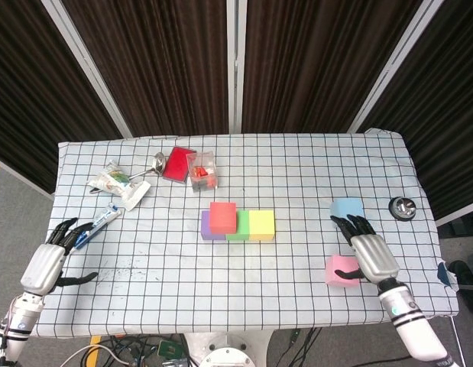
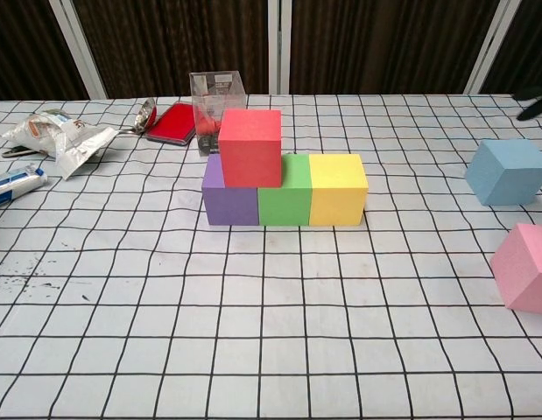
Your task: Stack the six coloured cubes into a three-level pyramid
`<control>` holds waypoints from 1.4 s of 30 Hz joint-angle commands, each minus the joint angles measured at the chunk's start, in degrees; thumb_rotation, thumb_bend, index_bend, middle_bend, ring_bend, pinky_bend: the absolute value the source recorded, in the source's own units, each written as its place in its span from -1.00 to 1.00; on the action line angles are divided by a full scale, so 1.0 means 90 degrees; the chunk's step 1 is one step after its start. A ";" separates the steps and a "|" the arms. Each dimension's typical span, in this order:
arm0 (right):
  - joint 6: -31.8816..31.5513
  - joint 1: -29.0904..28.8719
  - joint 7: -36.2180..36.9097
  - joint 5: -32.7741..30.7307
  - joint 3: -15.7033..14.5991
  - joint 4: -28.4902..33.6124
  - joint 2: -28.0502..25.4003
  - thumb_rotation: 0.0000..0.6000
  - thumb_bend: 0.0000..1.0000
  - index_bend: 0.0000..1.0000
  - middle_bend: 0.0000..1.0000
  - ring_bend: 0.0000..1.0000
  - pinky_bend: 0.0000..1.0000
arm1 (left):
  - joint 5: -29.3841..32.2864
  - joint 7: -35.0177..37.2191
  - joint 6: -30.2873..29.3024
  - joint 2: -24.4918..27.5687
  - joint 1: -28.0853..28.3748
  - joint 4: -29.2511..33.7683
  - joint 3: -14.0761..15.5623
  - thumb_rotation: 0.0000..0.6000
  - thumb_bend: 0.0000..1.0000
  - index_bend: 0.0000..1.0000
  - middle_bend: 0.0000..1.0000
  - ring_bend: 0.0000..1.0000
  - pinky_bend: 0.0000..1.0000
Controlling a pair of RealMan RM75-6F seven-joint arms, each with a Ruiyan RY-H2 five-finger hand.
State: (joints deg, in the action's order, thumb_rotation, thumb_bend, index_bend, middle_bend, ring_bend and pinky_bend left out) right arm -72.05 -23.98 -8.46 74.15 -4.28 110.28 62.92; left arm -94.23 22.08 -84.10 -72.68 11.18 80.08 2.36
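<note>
The right hand [image 1: 371,256] hung over the near right part of the table [image 1: 312,164], fingers spread apart and holding nothing. Its fingertips [image 1: 348,223] pointed away from the robot. Just under its inner side lay the pink cube [image 1: 339,271], partly covered by the hand in the head view; whether the hand touched it could not be told. Just beyond the fingertips sat the blue cube [image 1: 346,207], apart from the pink one. In the chest view only a dark fingertip showed at the right edge, above the blue cube [image 2: 507,171], with the pink cube [image 2: 524,268] nearer the camera.

Well to the left of that hand, near the table's middle, stood the row of three touching cubes: purple cube [image 2: 221,198], green cube [image 2: 286,192] and yellow cube [image 2: 338,188]. The red cube [image 2: 250,146] rested upright on top, across the purple and green ones.

The left hand [image 1: 45,264] hovered off the table's near left edge, released, fingers spread and empty. Just beyond its fingers lay a tube [image 1: 98,222]. Farther from it were a crumpled packet [image 1: 118,183], a spoon [image 1: 153,164], a red box [image 1: 178,163] and a clear cup [image 1: 201,169]. A small round metal thing [image 1: 403,206] sat beyond the right hand, at the table's right edge.
</note>
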 commanded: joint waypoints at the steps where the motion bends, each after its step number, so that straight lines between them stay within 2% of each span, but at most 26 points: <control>1: -0.0489 0.0591 0.0200 0.0358 -0.0347 -0.0490 0.0271 1.00 -1.00 -1.00 -0.78 -1.00 -1.00 | -0.0016 -0.0012 0.0029 -0.0017 0.0009 0.0019 0.0022 1.00 -1.00 -0.77 -0.64 -0.98 -0.87; 8: -0.0463 0.1011 0.0619 0.0267 -0.0378 -0.1135 0.0517 1.00 -1.00 -1.00 -0.75 -1.00 -1.00 | -0.0051 -0.0057 0.0085 -0.0072 0.0006 0.0068 0.0088 1.00 -1.00 -0.77 -0.64 -0.98 -0.87; 16: -0.0405 0.1100 0.0693 0.0475 -0.0128 -0.1711 0.0998 1.00 -1.00 -1.00 -0.64 -1.00 -1.00 | -0.0026 -0.0089 0.0145 -0.0127 0.0009 0.0033 0.0108 1.00 -1.00 -0.77 -0.64 -0.98 -0.87; 27: 0.0012 0.1092 0.0586 0.0205 0.0180 -0.2066 0.1474 1.00 -0.94 -1.00 -0.49 -1.00 -1.00 | -0.0014 -0.0022 0.0188 -0.0112 0.0015 -0.0011 0.0129 1.00 -1.00 -0.77 -0.64 -0.98 -0.87; 31: 0.0034 0.1116 0.0713 0.0183 0.0296 -0.2169 0.1626 1.00 -0.88 -1.00 -0.35 -0.99 -1.00 | -0.0016 -0.0028 0.0204 -0.0103 0.0024 -0.0002 0.0132 1.00 -1.00 -0.77 -0.64 -0.98 -0.87; 37: -0.0094 0.1192 0.1224 0.0397 0.0428 -0.2175 0.1609 1.00 -0.73 -1.00 0.06 -0.80 -1.00 | -0.0055 0.0026 0.0221 -0.0056 0.0050 0.0059 0.0150 1.00 -1.00 -0.77 -0.64 -0.98 -0.88; 42: -0.0350 0.1149 0.1471 0.0680 0.0689 -0.1755 0.1190 1.00 -0.73 -1.00 0.09 -0.78 -1.00 | -0.0062 0.0043 0.0229 -0.0044 0.0055 0.0097 0.0161 1.00 -1.00 -0.77 -0.64 -0.98 -0.88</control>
State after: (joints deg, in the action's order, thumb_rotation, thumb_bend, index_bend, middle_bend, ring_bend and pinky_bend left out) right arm -74.23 -13.37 4.12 79.27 0.78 93.15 75.00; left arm -94.78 22.46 -82.03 -73.08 11.68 80.95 3.81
